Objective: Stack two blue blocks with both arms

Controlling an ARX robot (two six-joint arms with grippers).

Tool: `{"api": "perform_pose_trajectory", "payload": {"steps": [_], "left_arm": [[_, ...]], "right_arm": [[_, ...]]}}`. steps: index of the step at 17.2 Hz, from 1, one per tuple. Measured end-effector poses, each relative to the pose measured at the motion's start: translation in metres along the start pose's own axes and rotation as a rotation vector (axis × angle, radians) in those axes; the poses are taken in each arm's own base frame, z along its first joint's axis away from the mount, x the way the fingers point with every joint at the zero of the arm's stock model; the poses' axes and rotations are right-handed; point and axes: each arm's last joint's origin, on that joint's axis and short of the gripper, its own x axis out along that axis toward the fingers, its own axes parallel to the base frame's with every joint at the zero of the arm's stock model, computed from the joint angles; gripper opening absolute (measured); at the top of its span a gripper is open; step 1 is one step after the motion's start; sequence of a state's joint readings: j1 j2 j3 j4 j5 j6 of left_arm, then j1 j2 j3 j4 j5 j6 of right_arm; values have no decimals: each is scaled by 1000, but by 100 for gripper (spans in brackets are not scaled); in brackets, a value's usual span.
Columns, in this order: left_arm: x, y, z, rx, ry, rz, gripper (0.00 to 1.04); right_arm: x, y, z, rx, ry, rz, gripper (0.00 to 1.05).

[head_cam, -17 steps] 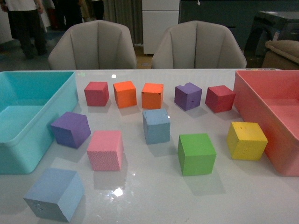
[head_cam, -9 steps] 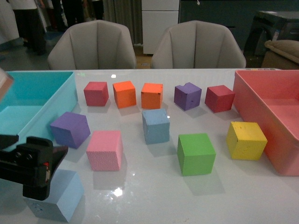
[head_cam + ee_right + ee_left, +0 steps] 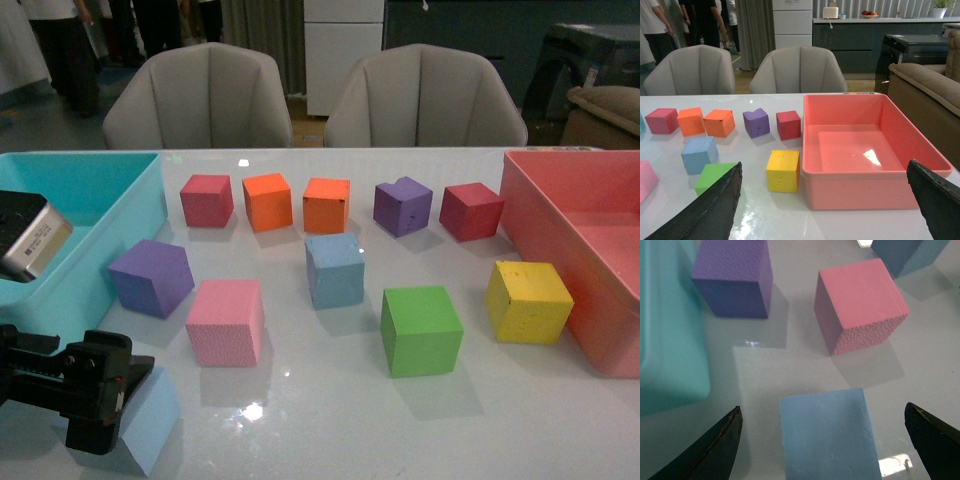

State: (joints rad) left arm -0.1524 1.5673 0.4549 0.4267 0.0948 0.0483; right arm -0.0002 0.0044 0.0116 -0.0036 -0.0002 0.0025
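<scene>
pale blue block [image 3: 826,435] | greyer blue block [image 3: 334,270] | pink block [image 3: 226,321], pitted face | green block [image 3: 421,330] | yellow block [image 3: 528,301] | turquoise bin [image 3: 135,215] | white surface [image 3: 330,400]

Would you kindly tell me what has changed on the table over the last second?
The left gripper came into the front view from the lower left. It now sits over the near blue block with its jaws open to either side, not yet gripping. That block, the middle blue block and the pink cube have not moved. The right gripper is open and empty.
</scene>
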Motion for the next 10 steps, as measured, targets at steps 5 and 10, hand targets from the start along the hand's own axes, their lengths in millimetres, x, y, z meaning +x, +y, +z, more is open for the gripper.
{"api": "perform_pose_trajectory", "payload": {"steps": [5,10], "left_arm": [[13,6,2,-61,61,-10,98],[17,9,-2,-105,105,-2,98]], "right_arm": [[0,0,0,0,0,0,98],[0,0,0,0,0,0,98]]}}
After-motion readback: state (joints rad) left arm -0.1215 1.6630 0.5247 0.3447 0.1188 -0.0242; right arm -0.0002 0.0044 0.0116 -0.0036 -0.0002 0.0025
